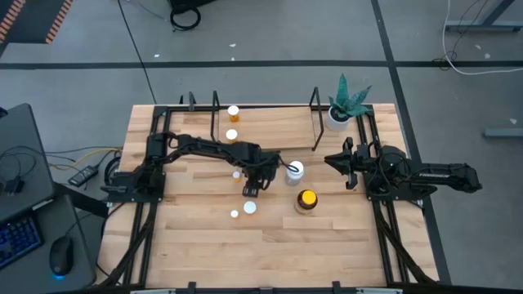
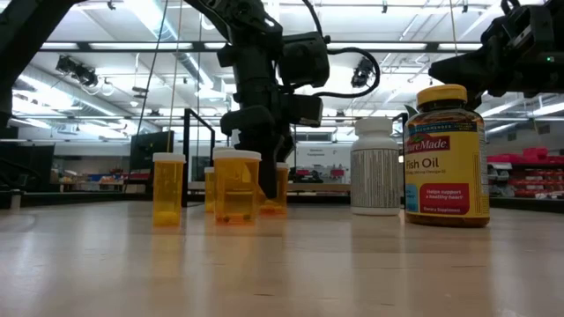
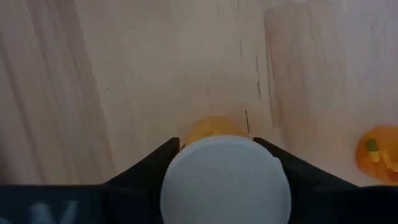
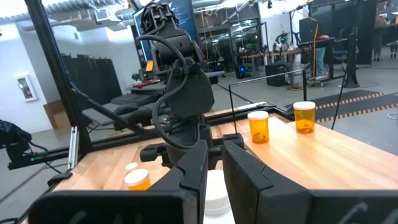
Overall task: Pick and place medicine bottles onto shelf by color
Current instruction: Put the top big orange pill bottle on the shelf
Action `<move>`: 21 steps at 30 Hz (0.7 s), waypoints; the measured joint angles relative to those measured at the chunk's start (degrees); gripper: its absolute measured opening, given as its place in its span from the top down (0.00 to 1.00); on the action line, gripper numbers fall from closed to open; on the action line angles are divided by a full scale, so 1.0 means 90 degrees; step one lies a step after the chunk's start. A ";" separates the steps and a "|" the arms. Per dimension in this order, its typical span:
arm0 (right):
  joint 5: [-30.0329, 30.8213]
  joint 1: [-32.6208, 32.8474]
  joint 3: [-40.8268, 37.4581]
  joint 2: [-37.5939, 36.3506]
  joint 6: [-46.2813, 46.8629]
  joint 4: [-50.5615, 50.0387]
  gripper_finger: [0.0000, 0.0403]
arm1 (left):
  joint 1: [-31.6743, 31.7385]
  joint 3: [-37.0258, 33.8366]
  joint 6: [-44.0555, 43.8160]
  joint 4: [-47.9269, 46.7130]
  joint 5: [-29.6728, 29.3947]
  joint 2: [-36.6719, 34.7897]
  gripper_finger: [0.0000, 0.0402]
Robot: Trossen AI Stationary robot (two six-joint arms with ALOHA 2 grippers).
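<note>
Near the table's middle, your left gripper (image 1: 252, 190) points straight down, its dark fingers pinching the round white cap of an orange pill bottle (image 3: 225, 180) over the pale wood grain. Beside it stand the ribbed white bottle (image 2: 375, 167) and the amber yellow-capped bottle (image 2: 447, 157), whose label reads "Nature Made Fish Oil". Your right gripper (image 1: 346, 162) waits near the potted plant (image 1: 344, 104), fingers slightly spread. Two orange bottles (image 1: 233, 113) stand on the black-rod shelf (image 1: 315, 122).

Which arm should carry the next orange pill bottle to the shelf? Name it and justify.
Left. The left gripper stands over an orange pill bottle, its fingers flanking the white cap. The right gripper waits near the table's right edge, by the potted plant.
</note>
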 joint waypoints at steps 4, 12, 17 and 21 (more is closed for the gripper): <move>0.0000 0.0000 0.0000 0.0000 0.0000 0.0000 0.86 | 0.0111 0.0000 0.0007 -0.0117 -0.0005 -0.0071 0.48; 0.0000 -0.0002 0.0000 0.0000 0.0000 -0.0002 0.86 | 0.0397 0.0002 0.0017 -0.0168 -0.0005 -0.0500 0.50; 0.0000 -0.0001 0.0000 0.0000 0.0001 -0.0002 0.86 | 0.0674 0.0015 0.0156 -0.0227 -0.0007 -0.0837 0.51; 0.0000 0.0000 0.0000 0.0000 0.0000 -0.0002 0.86 | 0.0914 0.0020 0.0273 -0.0270 -0.0021 -0.0997 0.47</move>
